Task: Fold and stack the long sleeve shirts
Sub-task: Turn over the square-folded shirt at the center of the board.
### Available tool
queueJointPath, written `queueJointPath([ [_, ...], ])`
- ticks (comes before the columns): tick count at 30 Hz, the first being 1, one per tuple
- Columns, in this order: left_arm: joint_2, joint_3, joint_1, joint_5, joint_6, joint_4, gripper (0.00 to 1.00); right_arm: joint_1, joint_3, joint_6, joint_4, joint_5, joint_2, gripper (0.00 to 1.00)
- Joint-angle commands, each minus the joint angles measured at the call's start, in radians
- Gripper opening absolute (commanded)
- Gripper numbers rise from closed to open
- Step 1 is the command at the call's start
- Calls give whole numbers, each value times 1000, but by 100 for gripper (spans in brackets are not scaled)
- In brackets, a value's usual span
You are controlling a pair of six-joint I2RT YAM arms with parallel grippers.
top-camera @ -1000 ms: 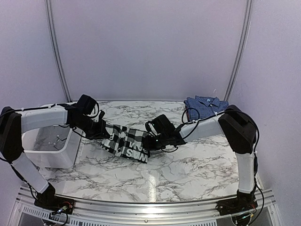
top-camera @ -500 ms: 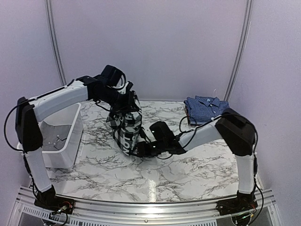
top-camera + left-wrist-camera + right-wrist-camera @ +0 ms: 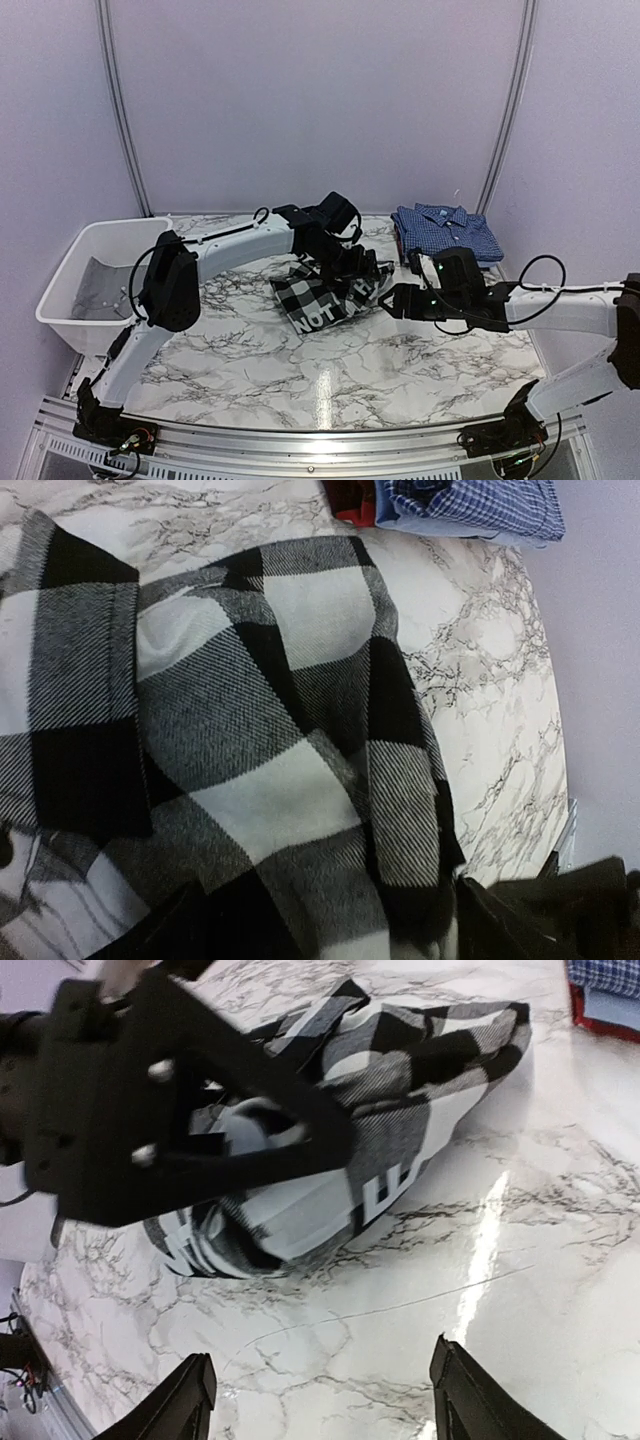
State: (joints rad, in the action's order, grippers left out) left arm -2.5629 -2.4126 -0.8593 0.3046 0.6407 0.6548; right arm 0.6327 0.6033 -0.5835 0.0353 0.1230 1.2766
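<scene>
The black-and-white buffalo-check shirt point(image 3: 322, 297) lies bunched in a folded heap at the middle of the table, its white lettering facing the front. My left gripper point(image 3: 353, 268) hovers low over the heap's far right edge. In the left wrist view the checked cloth point(image 3: 250, 710) fills the frame under my left gripper point(image 3: 330, 915), whose jaws stand wide apart. To the right of the heap my right gripper point(image 3: 387, 299) is open over bare marble, and the right wrist view shows nothing between that gripper's point(image 3: 325, 1400) fingers. The blue checked shirt point(image 3: 445, 228) lies folded at the back right.
A white plastic bin point(image 3: 62, 300) stands at the table's left edge. Something red point(image 3: 350, 495) shows beneath the blue shirt. The left arm point(image 3: 235, 245) arches across the back of the table, and its gripper point(image 3: 150, 1110) blocks part of the right wrist view.
The left arm has swung the checked shirt up and over to the right. It now lies doubled at the centre. Both grippers have opened and let go; the right arm has drawn back right.
</scene>
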Motion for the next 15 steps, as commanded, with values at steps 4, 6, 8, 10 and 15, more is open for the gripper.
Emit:
queueJointPath([
  [4, 410, 273, 20, -210, -42, -117, 94, -26, 200, 144, -125, -105, 144, 69],
  [6, 493, 380, 28, -242, -48, -148, 96, -25, 269, 169, -151, -115, 179, 69],
  [8, 559, 470, 39, -271, -40, -156, 96, -26, 320, 187, -175, -119, 205, 69],
  [10, 617, 575, 57, -278, -21, -164, 96, -25, 347, 200, -188, -165, 226, 69],
  [15, 733, 894, 105, -213, 12, -266, 96, -27, 388, 247, -207, -211, 294, 67],
])
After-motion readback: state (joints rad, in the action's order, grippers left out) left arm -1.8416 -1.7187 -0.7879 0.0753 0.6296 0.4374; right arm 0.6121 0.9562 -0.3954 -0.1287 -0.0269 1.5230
